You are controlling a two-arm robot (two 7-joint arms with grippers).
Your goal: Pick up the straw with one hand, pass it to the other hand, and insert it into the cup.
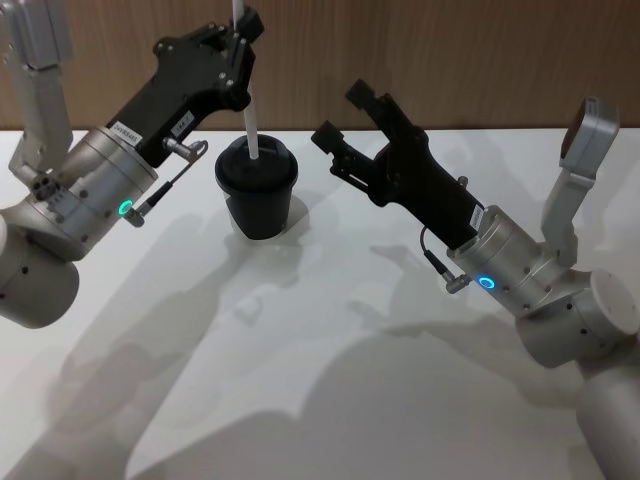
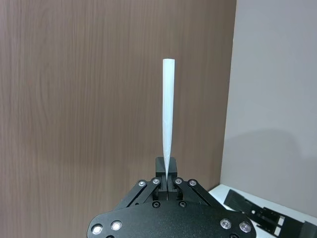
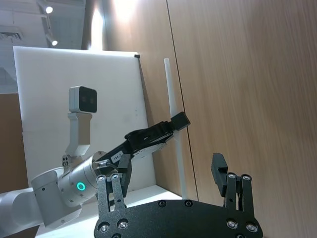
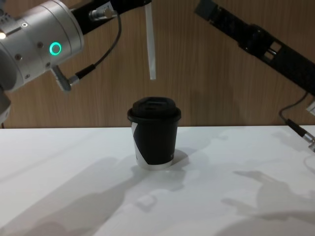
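White table (image 1: pixel 300 350) bears cup (image 1: pixel 257 190); left hand (image 1: pixel 238 42), label (image 1: pixel 127 129) unreadable, holds straw (image 1: pixel 250 122) above.

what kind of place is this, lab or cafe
Probably a robotics lab or demo room: plain white table, wood-panelled wall, ceiling track lights. The left tool holds the straw over the cup; the right tool is open nearby.

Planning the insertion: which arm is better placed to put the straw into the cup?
Left. The left gripper grips the thin white straw upright over the black lidded paper cup, with the straw's lower end hanging clear above it. The right gripper is open and empty, beside the cup.
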